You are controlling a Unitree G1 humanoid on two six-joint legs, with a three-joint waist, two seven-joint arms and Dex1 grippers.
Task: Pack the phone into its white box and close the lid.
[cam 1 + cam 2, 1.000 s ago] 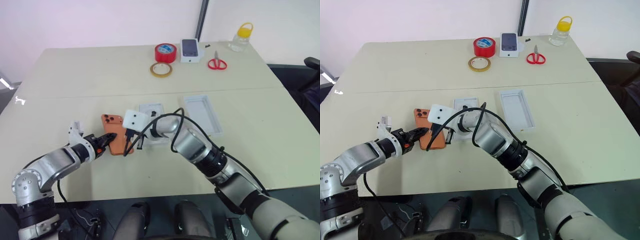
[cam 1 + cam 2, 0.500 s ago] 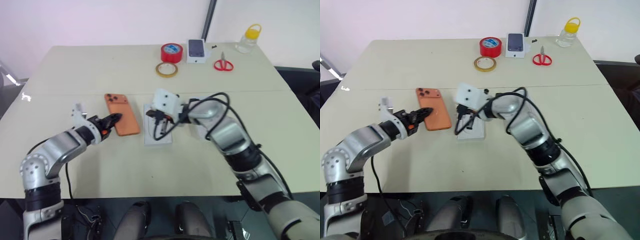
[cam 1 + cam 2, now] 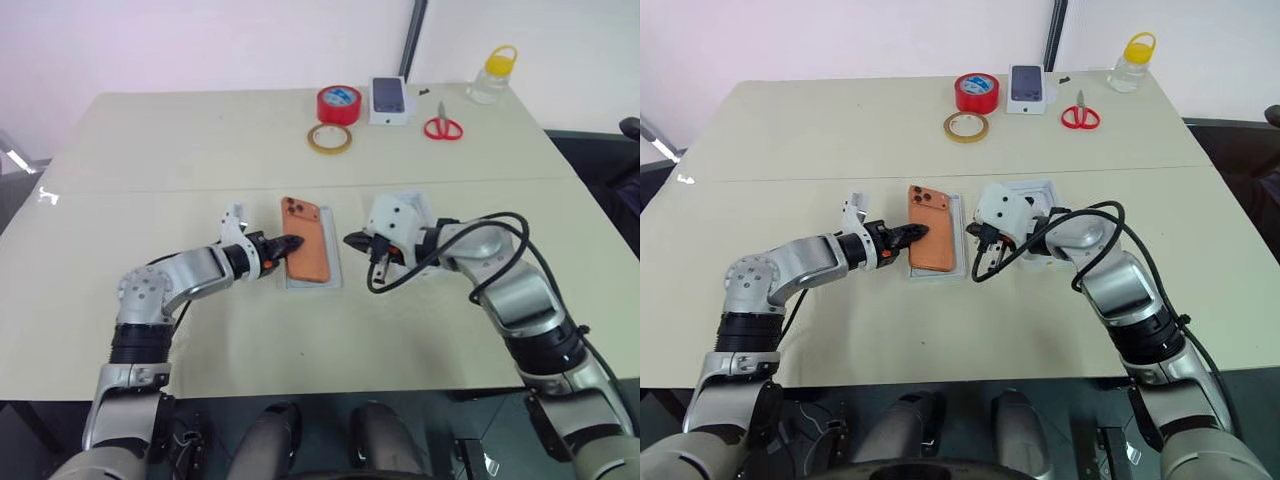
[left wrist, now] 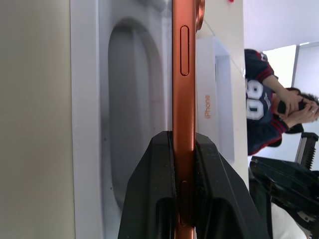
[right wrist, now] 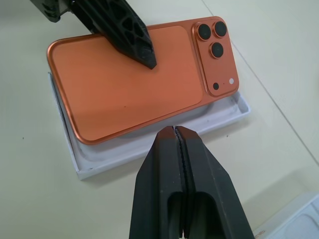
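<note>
Your left gripper has its jaws pinching the phone over the insert, not the white box. Right gripper jaws pressed together; carry it over level.

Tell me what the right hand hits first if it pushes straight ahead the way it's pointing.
Probably the near rim of the white tray under the phone, or the phone's edge just above it. The right hand is shut and aimed at that side; depth is hard to judge, so it might meet the table first.
</note>
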